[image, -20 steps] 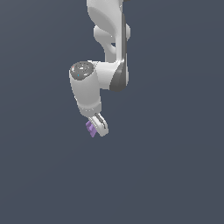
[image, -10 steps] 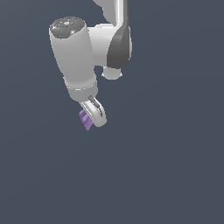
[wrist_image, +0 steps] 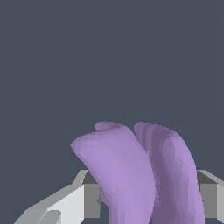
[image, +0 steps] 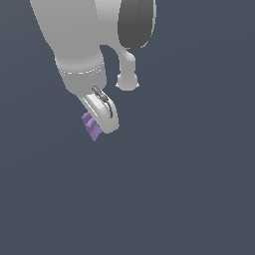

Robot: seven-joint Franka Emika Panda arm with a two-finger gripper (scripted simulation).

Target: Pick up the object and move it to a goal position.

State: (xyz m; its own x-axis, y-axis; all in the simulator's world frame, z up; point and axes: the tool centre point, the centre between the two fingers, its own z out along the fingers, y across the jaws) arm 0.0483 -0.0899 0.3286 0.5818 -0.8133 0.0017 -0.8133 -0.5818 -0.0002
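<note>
The object is a small purple curved piece with arc-shaped ridges (image: 90, 126). It sticks out from between the fingers of my white gripper (image: 102, 124), which is shut on it and holds it in the air, close to the exterior camera. In the wrist view the purple piece (wrist_image: 140, 175) fills the space between the two white fingers (wrist_image: 72, 203), pressed on both sides. No goal marker shows in either view.
The arm's large white and dark grey links (image: 99, 35) fill the upper part of the exterior view. Behind everything is a plain dark grey-blue background.
The arm has carried the purple piece up and toward the exterior camera, so it looks much larger. The gripper has stayed shut on the piece throughout.
</note>
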